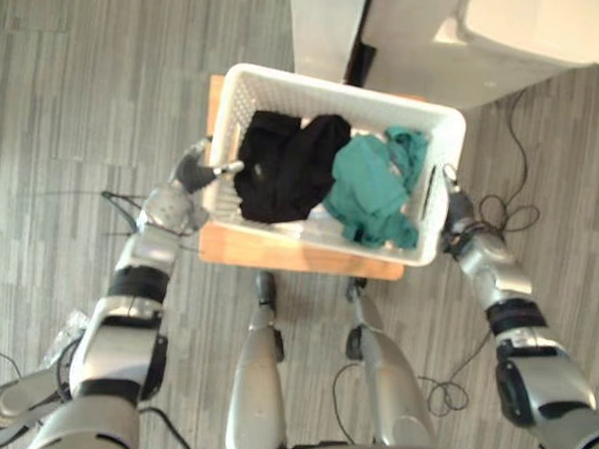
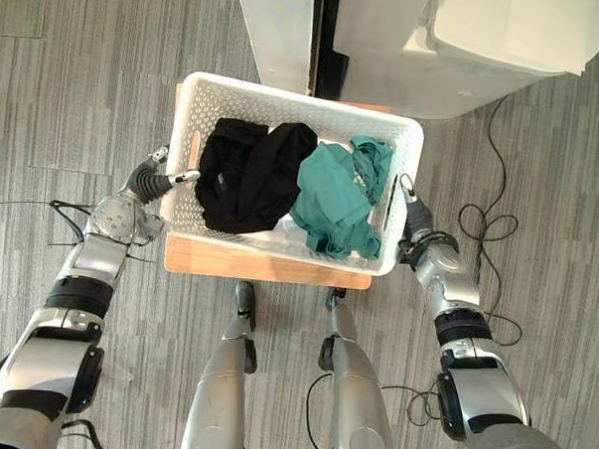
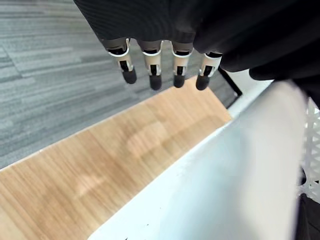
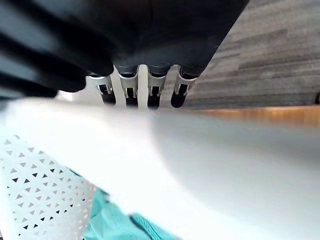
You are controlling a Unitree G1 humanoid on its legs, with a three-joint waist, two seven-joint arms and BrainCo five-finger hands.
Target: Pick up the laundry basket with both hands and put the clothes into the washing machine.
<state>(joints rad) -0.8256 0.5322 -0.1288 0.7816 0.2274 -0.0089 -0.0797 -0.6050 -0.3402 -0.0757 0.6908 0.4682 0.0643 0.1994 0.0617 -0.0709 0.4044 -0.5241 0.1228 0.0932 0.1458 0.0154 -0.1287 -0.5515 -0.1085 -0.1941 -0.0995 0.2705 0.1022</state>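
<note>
A white perforated laundry basket (image 1: 323, 84) rests on a small wooden table (image 1: 281, 250). Inside lie black clothes (image 1: 287, 165) on the left and teal clothes (image 1: 377, 186) on the right. My left hand (image 1: 190, 170) is at the basket's left end, thumb reaching toward the rim. In the left wrist view its fingers (image 3: 155, 75) hang straight outside the basket's rim (image 3: 225, 180), above the table top (image 3: 100, 165). My right hand (image 1: 458, 218) is against the basket's right end. Its fingers (image 4: 127, 87) run straight down behind the rim (image 4: 200, 165), tips partly hidden.
A white washing machine (image 1: 490, 27) stands just beyond the basket at the upper right, beside a white panel (image 1: 326, 24) with a dark gap between them. Grey plank floor (image 1: 75, 95) surrounds the table.
</note>
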